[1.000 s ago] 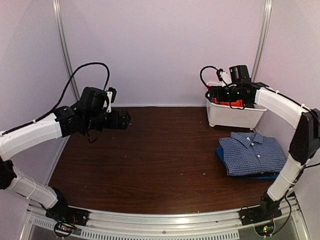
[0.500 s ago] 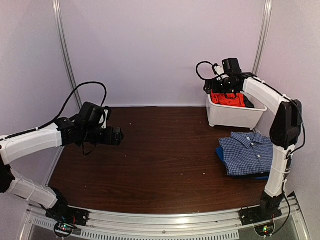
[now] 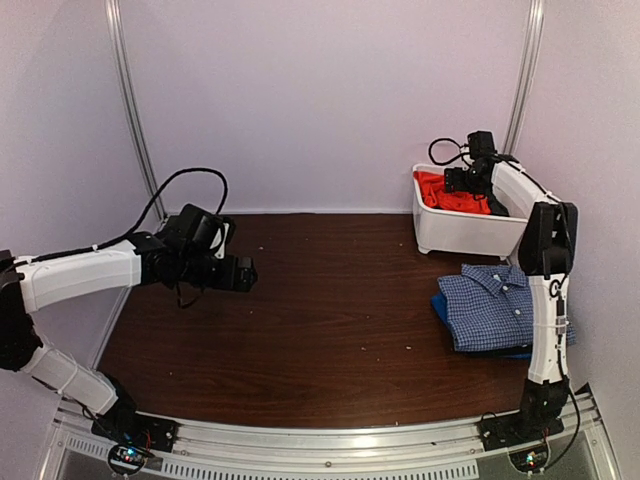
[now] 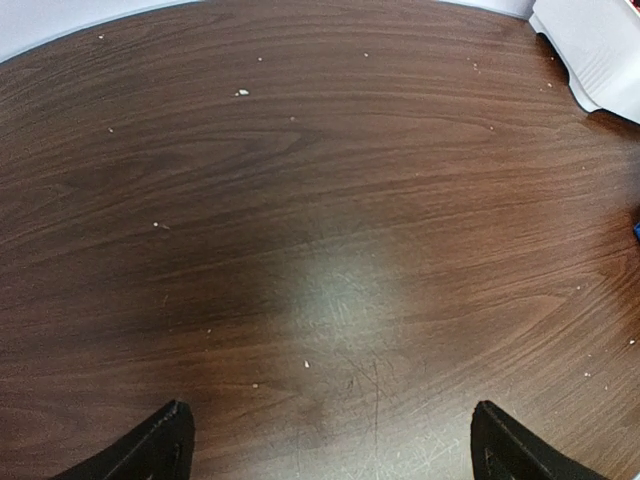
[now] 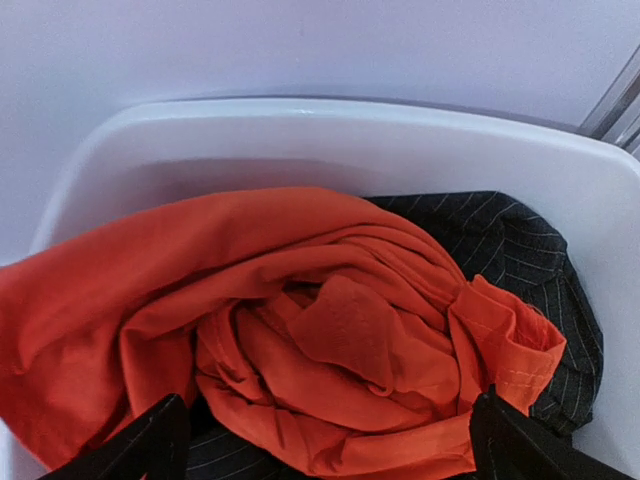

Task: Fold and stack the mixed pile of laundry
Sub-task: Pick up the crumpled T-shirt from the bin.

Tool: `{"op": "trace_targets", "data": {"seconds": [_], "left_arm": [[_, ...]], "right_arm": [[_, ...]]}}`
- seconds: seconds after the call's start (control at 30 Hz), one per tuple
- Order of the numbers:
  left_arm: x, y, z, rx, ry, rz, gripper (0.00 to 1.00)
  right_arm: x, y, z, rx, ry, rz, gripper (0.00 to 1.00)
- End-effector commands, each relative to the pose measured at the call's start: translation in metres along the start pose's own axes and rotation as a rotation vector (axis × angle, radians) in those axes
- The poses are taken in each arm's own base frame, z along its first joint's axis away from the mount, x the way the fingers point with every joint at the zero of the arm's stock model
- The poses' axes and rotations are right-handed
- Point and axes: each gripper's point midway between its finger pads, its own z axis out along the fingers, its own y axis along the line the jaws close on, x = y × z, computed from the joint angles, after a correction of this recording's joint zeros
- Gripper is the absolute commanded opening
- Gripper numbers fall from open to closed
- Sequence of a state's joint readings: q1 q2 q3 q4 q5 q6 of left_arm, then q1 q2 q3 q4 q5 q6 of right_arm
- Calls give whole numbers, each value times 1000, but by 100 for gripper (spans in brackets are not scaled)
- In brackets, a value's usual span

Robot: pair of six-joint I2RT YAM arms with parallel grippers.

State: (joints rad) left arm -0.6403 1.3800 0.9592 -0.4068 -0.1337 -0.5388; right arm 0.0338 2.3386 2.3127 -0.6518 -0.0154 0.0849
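1 folded stack: blue-and-white small-check collared shirt lies folded flat at the right of the dark brown wood table. It sits on a blue piece and a dark, prob. black piece; only their edges peek out.
Tub: white rectangular plastic tub at far right, just beyond the stack. Touching it or not, can't tell from top view.
Tub contents: bright orange T-shirt, crumpled and unfolded, on top of a black pinstriped cloth. Both are inside the tub walls; anything under them is hidden.
Right gripper: hangs over the tub, aimed down at the orange T-shirt. Jaws spread wide, nothing held. Whether the tips touch the cloth, can't tell.
Left gripper: over bare wood at left-centre of the table, well apart from all cloth. Jaws spread wide, empty.
Done so far: at least 3 pcs folded and stacked, edges roughly lined up.
Left to do: at least 2 pcs, the orange T-shirt and the black pinstriped cloth. Each needs pulling out, spreading on the bare centre, folding, then placing on the stack.
Progress est.: past halfway, approx., if the tub hides no more.
Step in hand: prob. right arm setting up a pick of the orange T-shirt, left arm waiting near the spread area.
Next move needs: pinch a top fold of orange only, so the black cloth isn't dragged out with it.
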Motion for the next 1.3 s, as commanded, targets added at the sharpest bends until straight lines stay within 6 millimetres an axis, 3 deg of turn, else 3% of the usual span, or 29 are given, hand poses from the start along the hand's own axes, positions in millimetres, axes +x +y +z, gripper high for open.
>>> {"op": "trace_targets", "data": {"seconds": [0.0,0.1,0.17,0.23,0.33,0.47,0.6,0.73,1.0,1.17,1.27], "left_arm": [[-26,-10,-2,41,-63,0,98],[-26,-11,0,44,-58,-1,98],[-26,-11,0,44,-56,-3,98],[-26,-11,0,41,-55,-3,98],[-27,-13,-1,51,-57,-1,98],[-30,-12,-3,45,-67,-4,98],[-32,-12,-5,48,-83,-14,98],[-35,-12,-5,51,-94,-20,98],[-44,-6,-10,67,-127,-55,98],[-50,5,-12,78,-147,-95,98],[-55,14,-16,84,-164,-129,98]], "right_arm": [[6,-22,19,122,10,-32,98],[11,-30,35,166,6,-56,93],[9,-32,40,178,-10,-65,78],[0,-32,37,182,-33,-62,39],[-24,-27,18,149,-93,-40,2],[-67,-12,-31,48,-192,4,0],[-114,7,-105,-85,-324,44,0],[-140,24,-159,-219,-417,68,0],[-178,66,-269,-533,-577,93,0],[-187,124,-353,-818,-659,54,0],[-180,170,-390,-971,-665,20,0]]}}
